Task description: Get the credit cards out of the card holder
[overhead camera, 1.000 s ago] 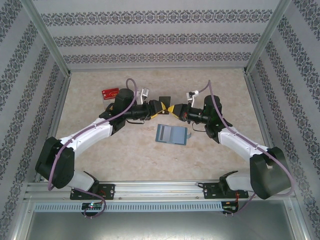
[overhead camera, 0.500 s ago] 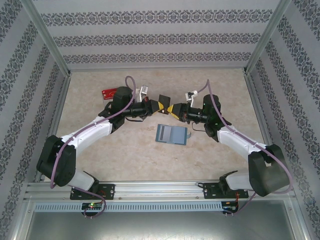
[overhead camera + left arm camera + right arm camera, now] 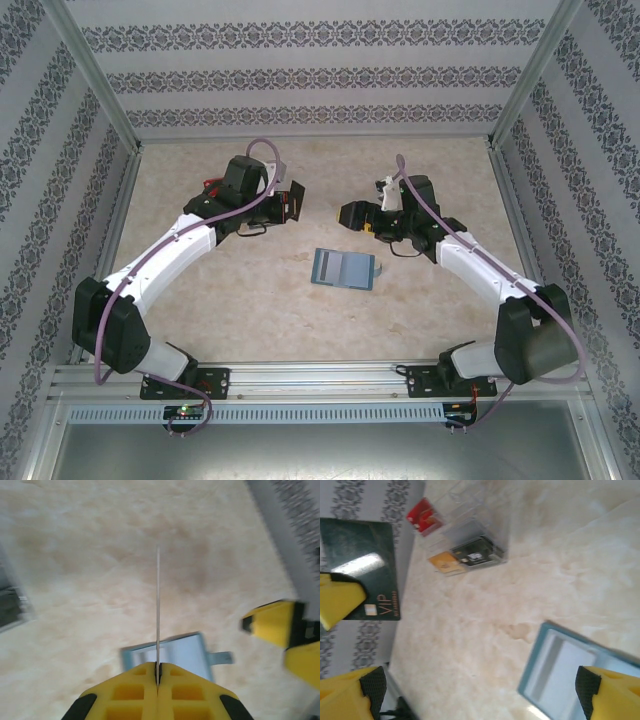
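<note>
Left gripper pressed together, pinching a dark green card by its lower edge; card upright, seen edge-on in the left wrist view, "VIP" lettering legible in the right wrist view; right gripper spread wide, holding nothing, hovering apart from the left one; card holder lay open and flat on the table, between and nearer than both grippers; clear tray sat at the far left; an orange credit card, a black card and a red card lay in it.
</note>
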`<action>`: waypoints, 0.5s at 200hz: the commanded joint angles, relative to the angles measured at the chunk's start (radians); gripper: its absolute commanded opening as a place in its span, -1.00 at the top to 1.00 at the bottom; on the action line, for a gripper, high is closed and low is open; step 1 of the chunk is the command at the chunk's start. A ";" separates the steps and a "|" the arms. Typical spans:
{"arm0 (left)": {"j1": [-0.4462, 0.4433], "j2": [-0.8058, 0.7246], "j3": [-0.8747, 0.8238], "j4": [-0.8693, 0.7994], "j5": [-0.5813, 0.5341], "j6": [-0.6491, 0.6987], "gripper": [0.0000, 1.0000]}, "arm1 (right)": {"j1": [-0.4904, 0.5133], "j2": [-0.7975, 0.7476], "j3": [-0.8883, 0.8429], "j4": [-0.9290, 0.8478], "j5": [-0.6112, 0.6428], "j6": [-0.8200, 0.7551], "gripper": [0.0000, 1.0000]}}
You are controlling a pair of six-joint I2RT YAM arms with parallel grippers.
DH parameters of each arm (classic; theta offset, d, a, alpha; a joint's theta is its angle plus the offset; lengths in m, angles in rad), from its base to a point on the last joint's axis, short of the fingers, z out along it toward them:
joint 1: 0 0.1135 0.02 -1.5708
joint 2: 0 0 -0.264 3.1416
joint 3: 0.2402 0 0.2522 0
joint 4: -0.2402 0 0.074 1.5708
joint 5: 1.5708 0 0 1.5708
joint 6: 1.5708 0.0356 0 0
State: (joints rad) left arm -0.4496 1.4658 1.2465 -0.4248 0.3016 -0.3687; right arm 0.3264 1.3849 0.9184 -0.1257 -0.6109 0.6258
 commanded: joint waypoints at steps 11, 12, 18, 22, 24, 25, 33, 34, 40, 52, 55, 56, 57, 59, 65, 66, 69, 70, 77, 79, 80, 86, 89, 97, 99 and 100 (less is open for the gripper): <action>0.007 -0.030 0.032 -0.111 -0.145 0.323 0.99 | -0.032 0.052 0.054 -0.092 0.069 -0.142 -0.96; 0.008 -0.032 0.032 -0.111 -0.145 0.331 0.99 | -0.034 0.052 0.055 -0.091 0.068 -0.142 -0.96; 0.008 -0.038 0.029 -0.108 -0.148 0.369 0.99 | -0.041 0.060 0.054 -0.087 0.061 -0.136 -0.97; 0.008 -0.042 0.028 -0.106 -0.150 0.395 0.99 | -0.047 0.065 0.053 -0.082 0.050 -0.126 -0.96; 0.007 -0.045 0.030 -0.107 -0.151 0.406 0.99 | -0.051 0.067 0.050 -0.078 0.042 -0.120 -0.96; 0.007 -0.046 0.031 -0.108 -0.152 0.411 0.99 | -0.053 0.068 0.048 -0.076 0.037 -0.118 -0.96; 0.008 -0.047 0.046 -0.127 -0.152 0.453 0.98 | -0.066 0.073 0.039 -0.052 -0.003 -0.095 -0.96; 0.007 -0.047 0.048 -0.131 -0.151 0.461 0.99 | -0.066 0.074 0.037 -0.048 -0.008 -0.092 -0.96; 0.007 -0.044 0.065 -0.153 -0.150 0.500 0.98 | -0.073 0.075 0.028 -0.033 -0.022 -0.081 -0.96; 0.008 -0.039 0.086 -0.186 -0.159 0.589 1.00 | -0.074 0.074 0.015 -0.027 -0.019 -0.082 -0.96; 0.008 -0.038 0.085 -0.187 -0.159 0.608 1.00 | -0.073 0.074 0.013 -0.027 -0.016 -0.083 -0.96; 0.008 -0.038 0.084 -0.187 -0.159 0.617 1.00 | -0.074 0.074 0.013 -0.027 -0.015 -0.084 -0.96; 0.008 -0.039 0.083 -0.186 -0.159 0.626 1.00 | -0.074 0.073 0.012 -0.027 -0.015 -0.084 -0.97; 0.008 -0.040 0.081 -0.186 -0.157 0.643 1.00 | -0.075 0.074 0.011 -0.028 -0.013 -0.085 -0.96; 0.007 -0.042 0.068 -0.180 -0.145 0.703 1.00 | -0.076 0.074 0.007 -0.028 -0.006 -0.087 -0.96; 0.007 -0.042 0.065 -0.178 -0.144 0.714 1.00 | -0.076 0.074 0.007 -0.028 -0.004 -0.087 -0.96; 0.007 -0.044 0.055 -0.173 -0.138 0.748 1.00 | -0.076 0.074 0.006 -0.030 -0.002 -0.088 -0.96; 0.007 -0.045 0.051 -0.173 -0.137 0.754 1.00 | -0.076 0.074 0.006 -0.030 -0.001 -0.089 -0.96; 0.008 -0.042 0.033 -0.168 -0.132 0.836 1.00 | -0.078 0.074 0.005 -0.032 0.004 -0.090 -0.96; 0.007 -0.041 0.029 -0.167 -0.133 0.853 1.00 | -0.077 0.072 0.004 -0.032 0.005 -0.090 -0.96; 0.008 -0.040 0.028 -0.167 -0.134 0.861 1.00 | -0.077 0.072 0.004 -0.032 0.006 -0.090 -0.96; 0.007 -0.030 0.024 -0.171 -0.138 0.904 1.00 | -0.079 0.068 0.002 -0.031 0.009 -0.090 -0.96; 0.009 -0.023 0.024 -0.174 -0.141 0.927 1.00 | -0.079 0.066 0.001 -0.029 0.011 -0.090 -0.96; 0.011 0.001 0.032 -0.190 -0.148 0.980 1.00 | -0.078 0.058 -0.003 -0.028 0.012 -0.092 -0.96; 0.012 0.006 0.036 -0.196 -0.154 0.993 1.00 | -0.079 0.057 -0.003 -0.029 0.013 -0.092 -0.96; 0.013 0.009 0.037 -0.198 -0.155 1.000 1.00 | -0.079 0.056 -0.003 -0.029 0.013 -0.094 -0.96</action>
State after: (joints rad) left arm -0.4496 1.4448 1.2888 -0.5587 0.1730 0.3344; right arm 0.2523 1.4540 0.9344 -0.1707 -0.5949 0.5495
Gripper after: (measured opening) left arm 0.054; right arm 0.981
